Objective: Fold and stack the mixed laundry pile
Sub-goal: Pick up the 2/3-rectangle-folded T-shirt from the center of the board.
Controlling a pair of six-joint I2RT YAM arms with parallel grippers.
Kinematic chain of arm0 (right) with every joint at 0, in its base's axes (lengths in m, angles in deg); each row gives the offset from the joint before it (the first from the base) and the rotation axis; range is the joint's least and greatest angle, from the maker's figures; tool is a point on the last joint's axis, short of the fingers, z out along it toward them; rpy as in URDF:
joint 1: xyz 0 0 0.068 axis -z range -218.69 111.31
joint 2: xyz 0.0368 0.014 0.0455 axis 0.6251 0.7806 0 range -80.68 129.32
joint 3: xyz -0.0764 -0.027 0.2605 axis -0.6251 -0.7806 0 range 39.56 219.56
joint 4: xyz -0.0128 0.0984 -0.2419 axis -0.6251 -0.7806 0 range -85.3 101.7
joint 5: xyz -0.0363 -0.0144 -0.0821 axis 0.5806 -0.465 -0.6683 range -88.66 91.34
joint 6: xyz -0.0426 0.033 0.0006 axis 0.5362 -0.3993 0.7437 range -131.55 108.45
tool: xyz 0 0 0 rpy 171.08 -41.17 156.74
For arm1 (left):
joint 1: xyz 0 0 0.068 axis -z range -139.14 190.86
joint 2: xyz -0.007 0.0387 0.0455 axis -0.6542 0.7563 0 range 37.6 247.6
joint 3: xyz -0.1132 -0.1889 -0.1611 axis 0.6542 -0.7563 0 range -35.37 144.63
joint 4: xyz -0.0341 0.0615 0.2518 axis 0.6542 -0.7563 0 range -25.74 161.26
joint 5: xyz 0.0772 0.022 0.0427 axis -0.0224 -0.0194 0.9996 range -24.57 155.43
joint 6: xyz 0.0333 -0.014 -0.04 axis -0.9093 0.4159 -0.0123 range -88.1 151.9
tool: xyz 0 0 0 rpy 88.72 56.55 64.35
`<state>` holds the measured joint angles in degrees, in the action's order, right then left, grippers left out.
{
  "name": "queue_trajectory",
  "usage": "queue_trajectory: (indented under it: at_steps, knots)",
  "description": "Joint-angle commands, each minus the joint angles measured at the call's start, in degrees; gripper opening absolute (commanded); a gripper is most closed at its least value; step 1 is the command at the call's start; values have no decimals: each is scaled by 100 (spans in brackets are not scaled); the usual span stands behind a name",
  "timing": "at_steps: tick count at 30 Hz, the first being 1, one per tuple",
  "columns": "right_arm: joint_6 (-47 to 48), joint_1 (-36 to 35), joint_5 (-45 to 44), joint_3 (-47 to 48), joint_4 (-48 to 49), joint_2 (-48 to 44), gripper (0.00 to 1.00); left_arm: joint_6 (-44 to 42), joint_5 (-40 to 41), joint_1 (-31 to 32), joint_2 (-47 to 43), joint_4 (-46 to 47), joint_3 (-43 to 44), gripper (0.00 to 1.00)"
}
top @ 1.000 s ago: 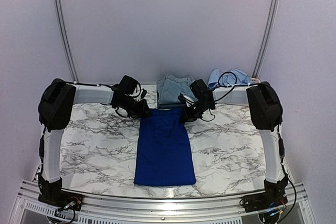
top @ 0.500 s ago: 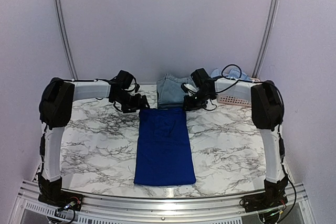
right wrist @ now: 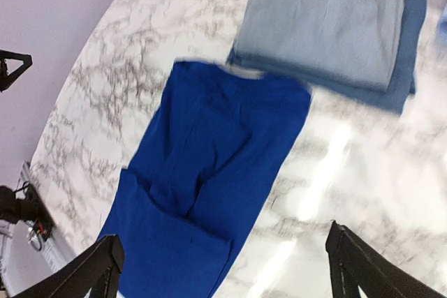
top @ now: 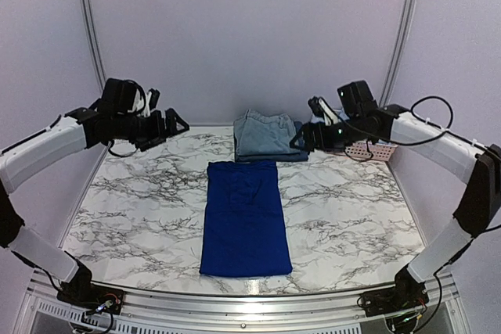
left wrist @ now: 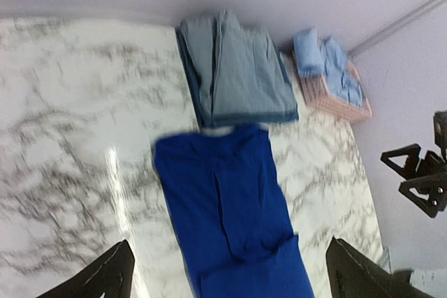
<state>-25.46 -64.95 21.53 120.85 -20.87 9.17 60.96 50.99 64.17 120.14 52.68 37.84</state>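
While the marbled worktop (top: 141, 209) is being occupied at its centre by the folded royal-blue T-shirt (top: 244, 218), the folded denim stack (top: 264, 135) is being borne at its far edge, just beyond the shirt. The left pincer (top: 177, 124) and the right pincer (top: 300, 141) are being held wide open and empty, either side of the denim.

T-shirt (top: 244, 217) flat at table (top: 141, 209) centre | folded stack (top: 264, 134) just behind it, at far edge | basket (top: 368, 149) right of stack, far-right corner | garments (left wrist: 307, 50) in basket
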Motion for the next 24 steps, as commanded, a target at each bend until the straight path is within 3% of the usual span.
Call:
queue_trajectory:
  at_steps: [1,6,11,17,24]
  knots:
    - [-992,-480,1015,-1552,-90,-931,93,638,-656,963,-742,-521,-1321,97]
    - [-1997,-1630,936,-3102,184,-1764,85,1791,-216,2553,-1830,-517,-2863,84]
    - [-3106,-2255,1117,-4464,983,-2355,73,2924,57,3765,-2421,-165,-4009,71]
    - [-3567,-2468,1035,-5138,1803,-2411,55,3351,-100,3953,-2276,845,-4617,57]
    - [-3682,-2583,965,-5243,2263,-1849,47,3418,-386,3953,-1588,1944,-4989,48]
